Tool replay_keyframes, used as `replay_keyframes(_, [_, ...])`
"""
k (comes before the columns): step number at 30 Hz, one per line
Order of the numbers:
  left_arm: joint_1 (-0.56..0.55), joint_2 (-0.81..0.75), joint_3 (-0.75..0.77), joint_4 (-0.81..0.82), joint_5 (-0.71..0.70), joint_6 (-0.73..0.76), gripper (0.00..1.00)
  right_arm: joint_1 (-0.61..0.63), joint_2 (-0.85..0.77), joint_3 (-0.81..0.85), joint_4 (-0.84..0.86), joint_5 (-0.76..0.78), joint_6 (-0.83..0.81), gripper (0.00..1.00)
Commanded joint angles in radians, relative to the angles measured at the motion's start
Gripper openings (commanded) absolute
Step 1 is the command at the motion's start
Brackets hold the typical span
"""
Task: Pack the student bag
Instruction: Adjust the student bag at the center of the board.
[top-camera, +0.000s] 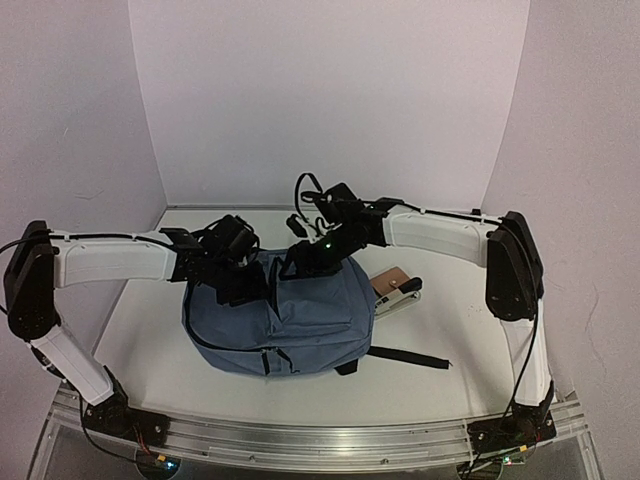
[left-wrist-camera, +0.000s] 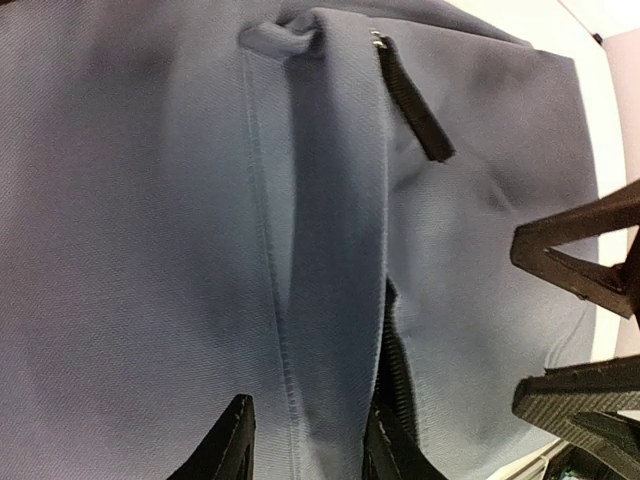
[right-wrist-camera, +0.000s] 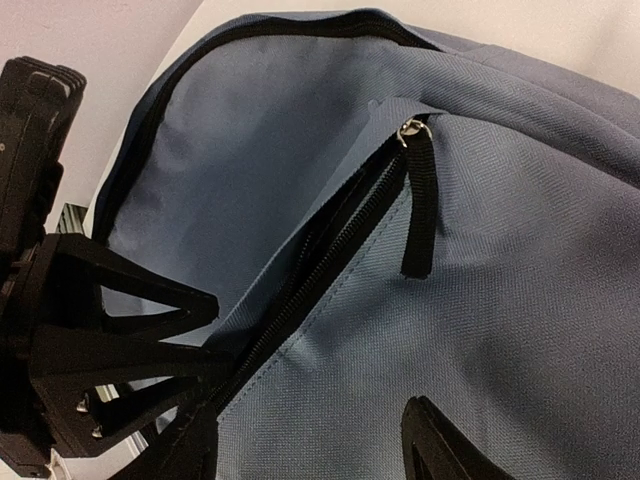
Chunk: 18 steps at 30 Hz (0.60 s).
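Slate-blue student bag is lying flat on the table, directly beneath both pincers, with its black strap trailing off on the right pincer's outer side. The left pincer is straddling a raised fold of cloth beside the dark zip, one fingertip on each side; whether it is truly pinching the fold I cannot tell. The right pincer is facing it just across the zip opening, its fingers spread apart against the cloth. A black zip pull is hanging loose just ahead of the right pincer's fingertips. Out past the right pincer, off the bag, a flat brown item and a dark object are lying together
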Motion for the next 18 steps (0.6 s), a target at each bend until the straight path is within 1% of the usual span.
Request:
replay_keyframes(1, [0.004,-0.077,-0.057,0.031,-0.029,-0.058,0.36,0.03,-0.01,0.047,-0.012,0.043,0.007,0.63])
replay_keyframes(6, [0.006,-0.078,-0.086,0.029,-0.025,-0.084,0.35,0.069,0.026,0.077,-0.021,0.108,-0.004,0.68])
replay_keyframes(8, [0.007,-0.059,-0.086,0.034,-0.012,-0.087,0.34,0.085,0.045,0.092,-0.028,0.157,-0.012,0.71])
replay_keyframes(11, [0.006,-0.042,-0.089,0.056,0.001,-0.093,0.33,0.103,0.074,0.112,-0.049,0.257,-0.033,0.72])
replay_keyframes(15, [0.008,-0.045,-0.099,0.071,-0.011,-0.104,0.33,0.104,0.094,0.106,-0.073,0.347,-0.043,0.67])
replay_keyframes(17, [0.01,-0.051,-0.107,0.081,-0.015,-0.108,0.32,0.105,0.089,0.089,-0.08,0.378,-0.049,0.64])
replay_keyframes(18, [0.011,-0.053,-0.114,0.087,-0.016,-0.112,0.32,0.106,0.085,0.079,-0.083,0.387,-0.053,0.61])
